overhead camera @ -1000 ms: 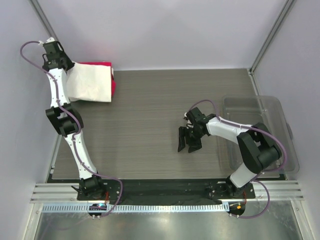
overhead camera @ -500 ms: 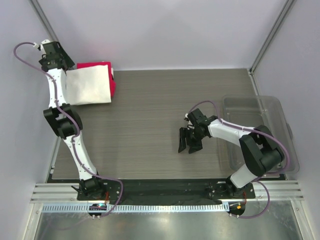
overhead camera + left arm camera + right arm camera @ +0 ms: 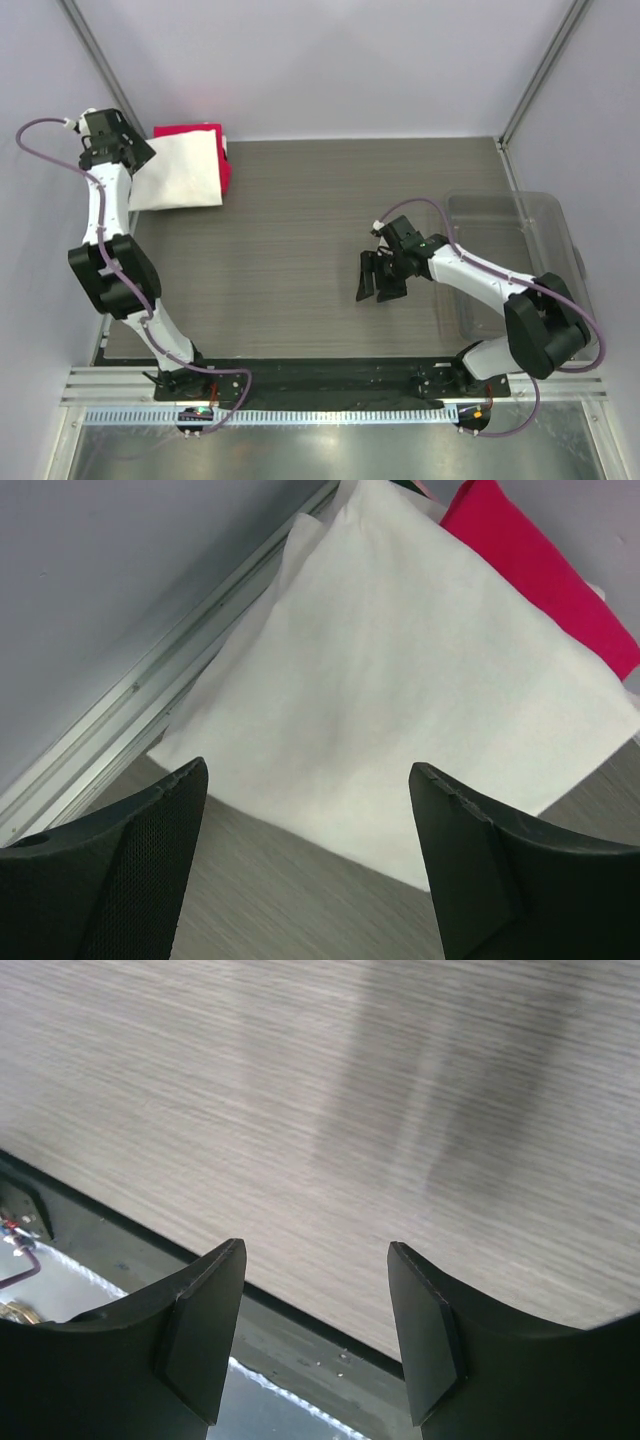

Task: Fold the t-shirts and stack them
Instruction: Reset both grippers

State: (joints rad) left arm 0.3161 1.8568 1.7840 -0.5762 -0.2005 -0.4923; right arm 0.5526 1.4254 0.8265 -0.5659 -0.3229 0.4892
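White t-shirt (image 3: 180,180): folded flat, lying on the pink one, at my far left.
Crimson-pink t-shirt (image 3: 190,132): folded, underneath, edges showing.

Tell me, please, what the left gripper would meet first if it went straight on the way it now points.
Most likely the folded white t-shirt: in the left wrist view the open left gripper frames it straight ahead, where it lies atop the crimson shirt. Depth is unclear.

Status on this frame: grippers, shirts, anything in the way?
Left gripper open, hovering by white t-shirt. It lies folded on crimson t-shirt. Right gripper open, empty. Clear tub off right, no obstruction.
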